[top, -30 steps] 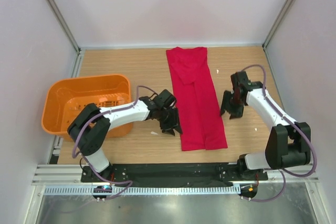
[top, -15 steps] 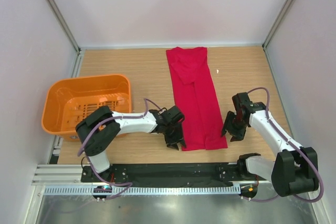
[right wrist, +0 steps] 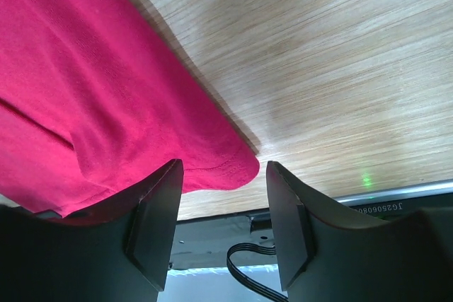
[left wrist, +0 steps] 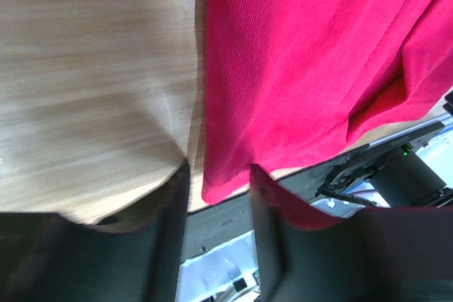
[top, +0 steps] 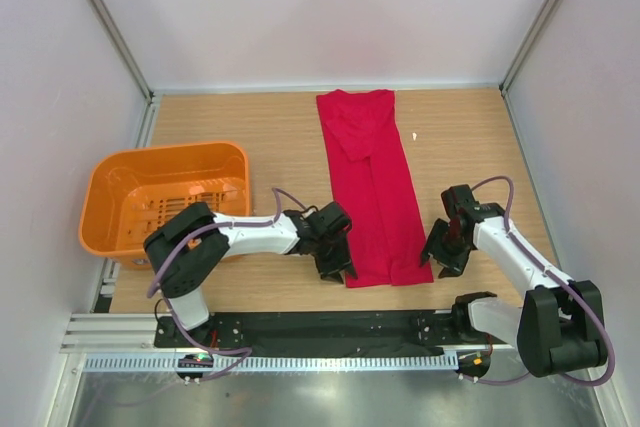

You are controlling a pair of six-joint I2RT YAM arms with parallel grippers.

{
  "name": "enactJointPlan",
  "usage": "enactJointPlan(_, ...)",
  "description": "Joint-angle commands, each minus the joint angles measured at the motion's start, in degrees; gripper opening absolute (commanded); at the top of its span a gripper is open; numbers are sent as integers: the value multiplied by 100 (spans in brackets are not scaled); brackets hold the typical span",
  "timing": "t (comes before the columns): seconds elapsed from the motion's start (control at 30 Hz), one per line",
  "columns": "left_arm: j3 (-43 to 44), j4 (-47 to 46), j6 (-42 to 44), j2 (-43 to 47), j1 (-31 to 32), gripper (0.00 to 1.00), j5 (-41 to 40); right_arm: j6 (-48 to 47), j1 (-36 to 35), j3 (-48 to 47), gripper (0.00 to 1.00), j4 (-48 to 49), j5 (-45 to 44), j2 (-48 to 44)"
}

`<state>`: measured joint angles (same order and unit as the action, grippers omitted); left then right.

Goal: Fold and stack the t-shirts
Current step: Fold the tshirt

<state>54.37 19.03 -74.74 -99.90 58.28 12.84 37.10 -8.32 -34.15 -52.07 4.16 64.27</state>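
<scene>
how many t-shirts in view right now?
1. The red t-shirt lies as a long folded strip down the middle of the table, its near corners at the left gripper and right gripper. None shows in the orange basket; nothing suggests another underneath.

From where I stand I count one t-shirt (top: 372, 187), red, and no second one; one basket (top: 100, 197), orange; one table (top: 250, 137); two arms, a left arm (top: 250, 235) and a right arm (top: 510, 252); two grippers, the left gripper (top: 338, 265) and the right gripper (top: 440, 257); two fingers (right wrist: 156, 217) on each, so four in all; two cables (top: 597, 297), one to each arm; two posts (top: 105, 22) in the far corners; three walls (top: 320, 17); and one white speck (top: 415, 135) on the wood.
</scene>
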Motion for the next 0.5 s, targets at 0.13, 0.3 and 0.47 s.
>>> enactJointPlan(0.13, -172, -92, -23, -232, 8, 14, -291, 96, -30, 5, 57, 101, -30, 42)
enactJointPlan(0.3, -567, 319, -32, 268, 8, 0, -528, -1, -249, 66, 57, 127, 286, 34)
enactJointPlan(0.47, -778, 742, 152, 655, 8, 0, -765, 34, -495, 137, 59, 154, 751, -257)
